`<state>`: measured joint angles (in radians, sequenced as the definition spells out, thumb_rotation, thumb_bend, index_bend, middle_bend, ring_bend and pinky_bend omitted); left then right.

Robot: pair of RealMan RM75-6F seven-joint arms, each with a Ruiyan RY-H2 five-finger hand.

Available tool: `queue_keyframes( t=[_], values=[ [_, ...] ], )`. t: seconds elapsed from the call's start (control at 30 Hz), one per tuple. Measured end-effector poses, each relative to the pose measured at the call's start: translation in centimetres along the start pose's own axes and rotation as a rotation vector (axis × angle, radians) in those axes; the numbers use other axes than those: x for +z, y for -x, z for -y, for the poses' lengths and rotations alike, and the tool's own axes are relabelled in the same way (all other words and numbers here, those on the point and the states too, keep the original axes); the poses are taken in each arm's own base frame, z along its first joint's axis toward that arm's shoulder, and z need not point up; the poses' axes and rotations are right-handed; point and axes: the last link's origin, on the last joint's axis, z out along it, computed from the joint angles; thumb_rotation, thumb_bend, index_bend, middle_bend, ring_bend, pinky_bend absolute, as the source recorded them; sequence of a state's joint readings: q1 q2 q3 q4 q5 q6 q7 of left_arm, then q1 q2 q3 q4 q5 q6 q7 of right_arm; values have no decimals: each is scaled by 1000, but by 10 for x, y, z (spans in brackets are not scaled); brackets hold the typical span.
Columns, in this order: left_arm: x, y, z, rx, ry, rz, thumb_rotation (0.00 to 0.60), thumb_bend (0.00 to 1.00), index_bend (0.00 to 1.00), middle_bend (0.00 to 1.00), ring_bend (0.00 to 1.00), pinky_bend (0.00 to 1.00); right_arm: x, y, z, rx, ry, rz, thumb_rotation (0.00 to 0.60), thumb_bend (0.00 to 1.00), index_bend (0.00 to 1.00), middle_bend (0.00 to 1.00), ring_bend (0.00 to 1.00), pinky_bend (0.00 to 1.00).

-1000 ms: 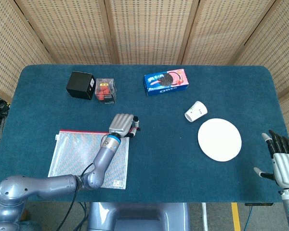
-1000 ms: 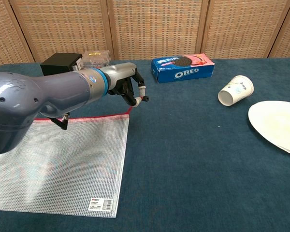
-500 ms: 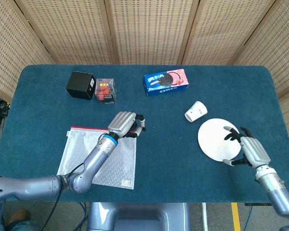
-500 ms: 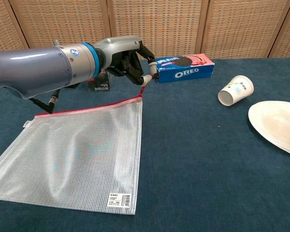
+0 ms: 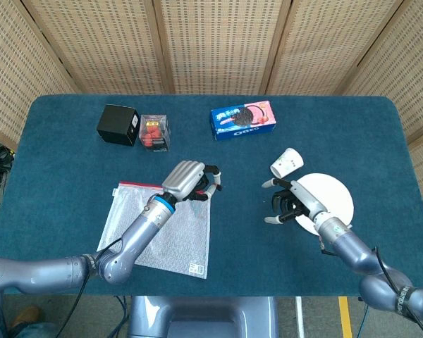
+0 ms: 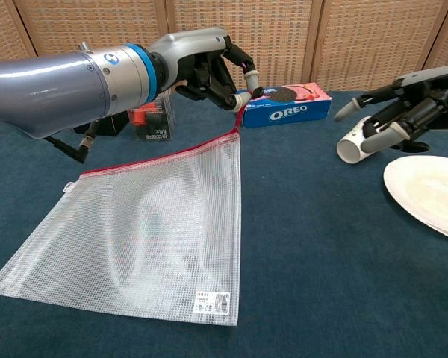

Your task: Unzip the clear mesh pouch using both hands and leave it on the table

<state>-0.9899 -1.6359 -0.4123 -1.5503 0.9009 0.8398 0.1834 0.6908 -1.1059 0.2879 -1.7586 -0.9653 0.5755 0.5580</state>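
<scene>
Woven wicker screens stand behind a dark blue tabletop [image 5: 70, 176]. At its far left sits a black box [image 5: 118, 124], and just beside that a clear box of red pieces [image 5: 154, 132].

Nearer the front, the clear mesh pouch [image 6: 149, 239] lies mostly flat on the cloth, its red zipper edge [image 6: 157, 155] running along the top and rising toward the right corner. A white barcode label [image 6: 213, 301] sits at its lower right corner. The left hand [image 5: 189, 180] is at that raised corner, with its fingers [image 6: 239, 63] curled in and pinching the red pull at the end of the zipper; in the chest view the corner of the pouch hangs from them, lifted off the tabletop.

Behind it, toward the middle, lies a blue Oreo box [image 5: 243, 120]. Further right, a white paper cup [image 5: 286, 163] lies on its side, its mouth facing the front. The right hand [image 5: 296, 203] hovers near the cup and over the left edge of a white plate [image 5: 335, 197], its fingers [image 6: 384, 134] spread apart and holding nothing. It is well apart from the pouch.
</scene>
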Motion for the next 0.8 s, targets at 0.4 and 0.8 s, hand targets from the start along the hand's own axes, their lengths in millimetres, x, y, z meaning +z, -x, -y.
queue_keyframes(
  t=[0.4,0.8],
  values=[
    [2,-4,1,-43,18,-25,600,537,931,976,997,1000,36,45,21,104,59,50,600,0,335,784,794,984],
    [5,7,-5,-89,35,-24,600,537,931,976,997,1000,58,73,38,158,80,20,600,0,357,789,797,986]
  ],
)
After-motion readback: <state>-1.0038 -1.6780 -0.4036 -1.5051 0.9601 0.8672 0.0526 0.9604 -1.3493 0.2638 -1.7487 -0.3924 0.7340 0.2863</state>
